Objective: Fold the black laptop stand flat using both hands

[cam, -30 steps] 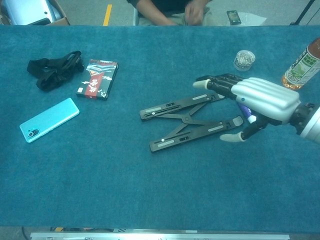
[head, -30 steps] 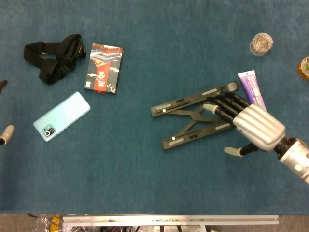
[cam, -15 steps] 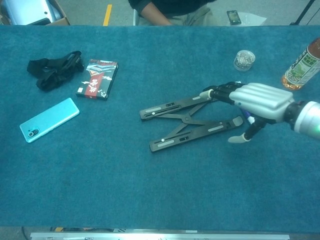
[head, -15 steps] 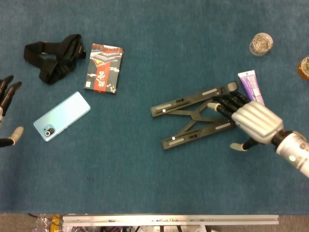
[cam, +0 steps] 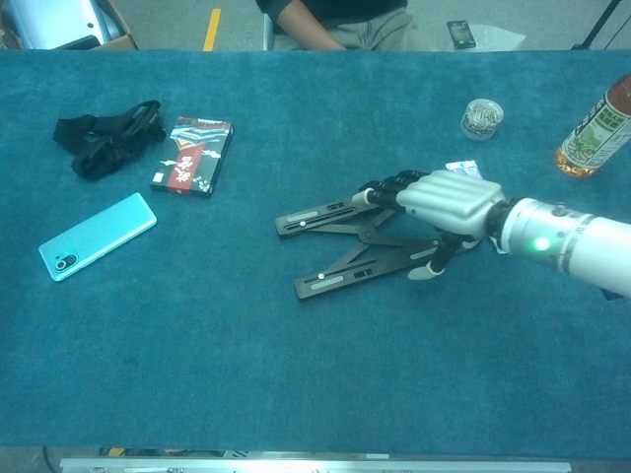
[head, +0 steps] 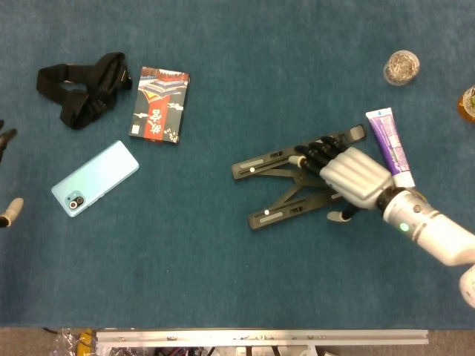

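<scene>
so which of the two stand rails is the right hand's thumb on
The nearer rail of the black laptop stand: the right hand spans both, fingers over the far rail, thumb tip at the near one.
</scene>
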Motion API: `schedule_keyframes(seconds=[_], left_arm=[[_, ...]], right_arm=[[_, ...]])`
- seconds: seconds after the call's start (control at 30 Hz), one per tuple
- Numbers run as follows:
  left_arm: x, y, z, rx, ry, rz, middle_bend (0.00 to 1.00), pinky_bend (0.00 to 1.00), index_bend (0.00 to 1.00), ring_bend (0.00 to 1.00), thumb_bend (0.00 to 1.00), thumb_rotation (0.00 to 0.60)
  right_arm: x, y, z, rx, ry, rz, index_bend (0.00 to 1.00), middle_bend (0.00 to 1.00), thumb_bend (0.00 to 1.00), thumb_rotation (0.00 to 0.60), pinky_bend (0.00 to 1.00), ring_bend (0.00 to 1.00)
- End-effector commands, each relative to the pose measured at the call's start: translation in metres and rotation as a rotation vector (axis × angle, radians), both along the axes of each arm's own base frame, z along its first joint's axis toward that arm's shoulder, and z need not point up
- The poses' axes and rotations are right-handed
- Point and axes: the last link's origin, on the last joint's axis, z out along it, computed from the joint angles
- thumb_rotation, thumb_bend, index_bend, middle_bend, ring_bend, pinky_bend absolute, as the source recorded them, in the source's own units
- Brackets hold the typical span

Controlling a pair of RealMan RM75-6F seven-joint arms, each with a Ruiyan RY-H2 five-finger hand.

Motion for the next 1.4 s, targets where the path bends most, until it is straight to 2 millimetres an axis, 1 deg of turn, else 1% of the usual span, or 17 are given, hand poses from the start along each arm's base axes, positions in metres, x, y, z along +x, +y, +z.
schedule_keyframes(seconds=[0.03, 0.5, 0.8, 1.1, 1.4], left_arm=[[-0.003, -0.001, 0.001, 0.005, -0.002, 0.009, 0.0, 0.0, 0.0, 0.0, 0.28, 0.6], [-0.015, -0.004, 0.006, 0.02, -0.01, 0.027, 0.0, 0.0, 0.0, 0.0, 0.28, 0.6], [-0.021, -0.007, 0.012, 0.033, -0.007, 0.038, 0.0, 0.0, 0.0, 0.0, 0.28, 0.6], [-0.022, -0.008, 0.015, 0.038, -0.004, 0.04, 0.0, 0.0, 0.0, 0.0, 0.28, 0.6], [-0.022, -0.008, 0.015, 0.038, -0.006, 0.04, 0.0, 0.0, 0.0, 0.0, 0.29, 0.6]], right_arm=[[0.003, 0.001, -0.01, -0.017, 0.012, 0.039, 0.0, 0.0, 0.12, 0.539, 0.01, 0.0], [0.031, 0.007, -0.052, -0.107, -0.011, 0.183, 0.0, 0.0, 0.1, 0.537, 0.0, 0.0], [0.052, 0.002, -0.073, -0.13, -0.045, 0.206, 0.0, 0.0, 0.1, 0.537, 0.0, 0.0], [0.078, -0.017, -0.095, -0.21, -0.055, 0.199, 0.0, 0.0, 0.1, 0.538, 0.0, 0.0], [0.084, -0.042, -0.102, -0.277, -0.041, 0.144, 0.0, 0.0, 0.1, 0.538, 0.0, 0.0]])
